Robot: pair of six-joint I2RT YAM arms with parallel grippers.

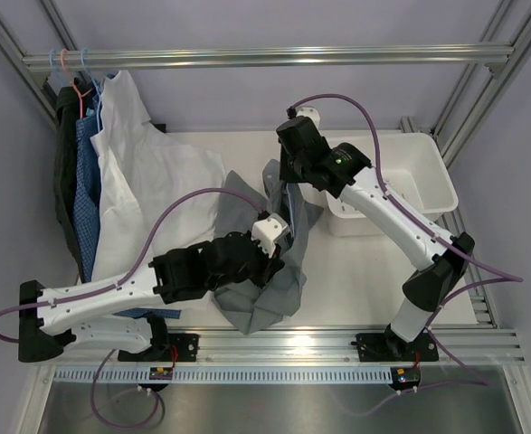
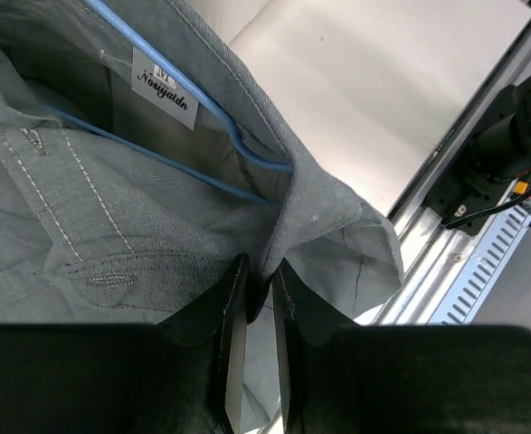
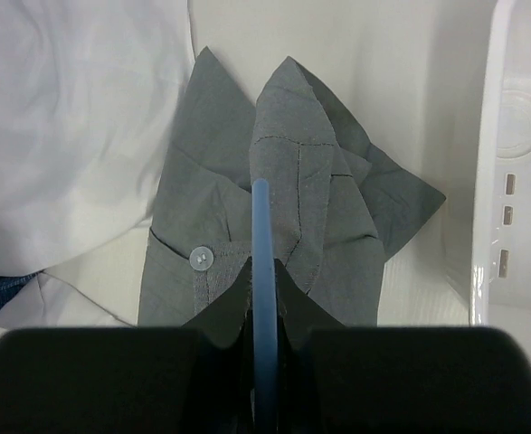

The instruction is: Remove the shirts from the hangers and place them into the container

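Two arms on one shirt: both work the grey shirt [image 1: 270,271] in the middle of the surface [image 1: 355,271], just left of the container [image 1: 428,181].
Step in hand: looks like pulling the blue hanger [image 2: 202,108] out of the grey shirt.
Right fingers [image 3: 263,271]: clamped on the hanger's blue rod, shirt draped below.
Left fingers [image 2: 251,289]: nearly closed, a sliver apart, with the collar edge at their tips; can't tell if it's actually pinched.
Next move: probably open the left fingers wider, with the hanger's end still inside the collar.
Left wrist only: neck label plus hanger inside the collar.
Top view only: white shirt [image 1: 147,172], blue checked shirt [image 1: 86,172] and dark one hanging on the rail [image 1: 265,57].
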